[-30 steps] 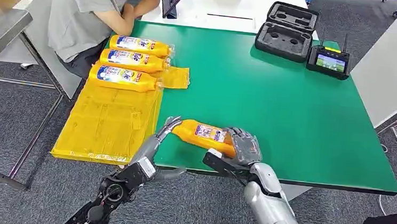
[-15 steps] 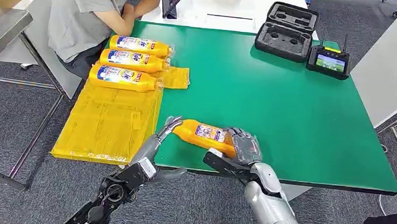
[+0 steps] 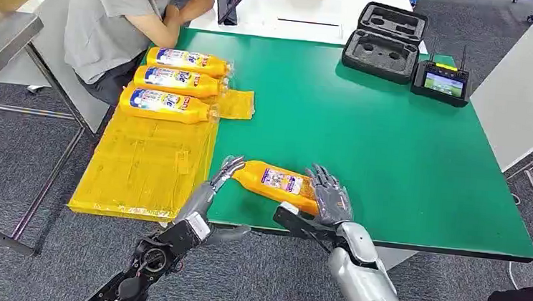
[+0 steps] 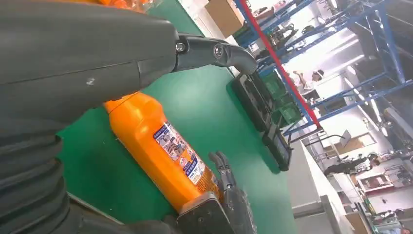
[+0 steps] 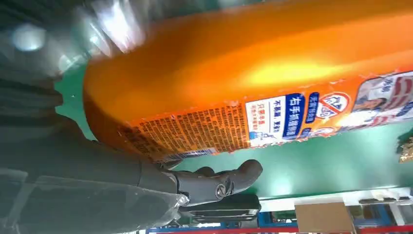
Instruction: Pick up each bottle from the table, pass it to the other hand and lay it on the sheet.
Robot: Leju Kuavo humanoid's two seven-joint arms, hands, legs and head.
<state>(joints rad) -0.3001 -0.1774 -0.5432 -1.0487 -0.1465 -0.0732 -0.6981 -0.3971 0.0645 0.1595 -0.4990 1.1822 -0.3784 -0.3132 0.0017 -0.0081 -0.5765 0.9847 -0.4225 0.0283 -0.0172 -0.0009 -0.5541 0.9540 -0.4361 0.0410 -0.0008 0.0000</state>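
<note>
Near edge of the green desk (image 3: 393,153): the orange bottle (image 3: 275,181) lies on its side, long axis running left to right, narrow neck end pointing left toward the sheet (image 3: 144,162), base to the right. The left hand (image 3: 224,172) is above the neck end, fingers open, not touching it. The right hand (image 3: 327,193) sits at the base, and there's the change: half a second ago its fingers were wrapped over the bottle, now they stand up, spread wide, off the bottle's top.

The left wrist view gives the label side (image 4: 182,156) and the right hand's fingers (image 4: 225,171) raised beside the base. The right wrist view looks along the bottle's label side, with the raised fingers showing below it in the picture.

Farther left, three more bottles (image 3: 172,82) lie side by side on the sheet's far end, a person (image 3: 119,17) sitting behind them. Far right: a black case (image 3: 386,42) and a controller (image 3: 440,83).
</note>
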